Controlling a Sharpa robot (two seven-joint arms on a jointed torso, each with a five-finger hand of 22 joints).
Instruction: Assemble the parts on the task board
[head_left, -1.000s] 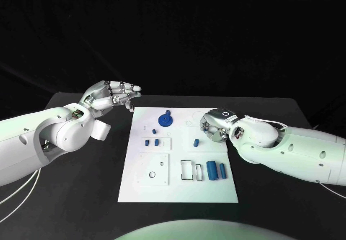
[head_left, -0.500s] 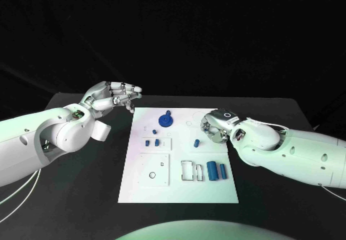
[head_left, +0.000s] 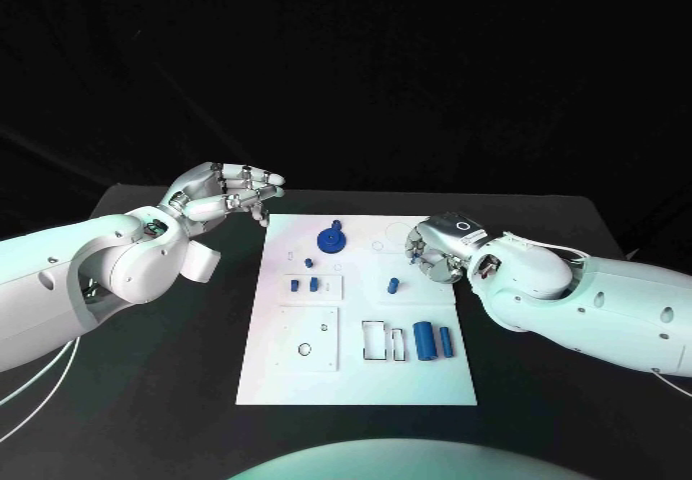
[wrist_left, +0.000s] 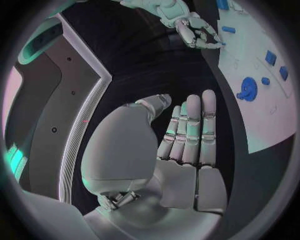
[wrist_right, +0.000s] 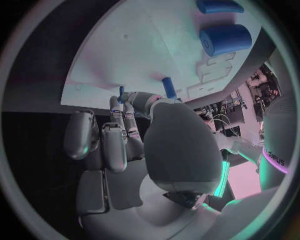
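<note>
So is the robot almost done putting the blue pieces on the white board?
Not yet, it seems. The blue gear sits on the task board, maybe already placed. The right hand hovers over the board's edge, seemingly pinching a small blue pin. The left hand is open, off the board. The big cylinder, a thinner one and the small pegs still lie loose.

Head camera looks down; both wrist cameras share the task board obliquely.
</note>
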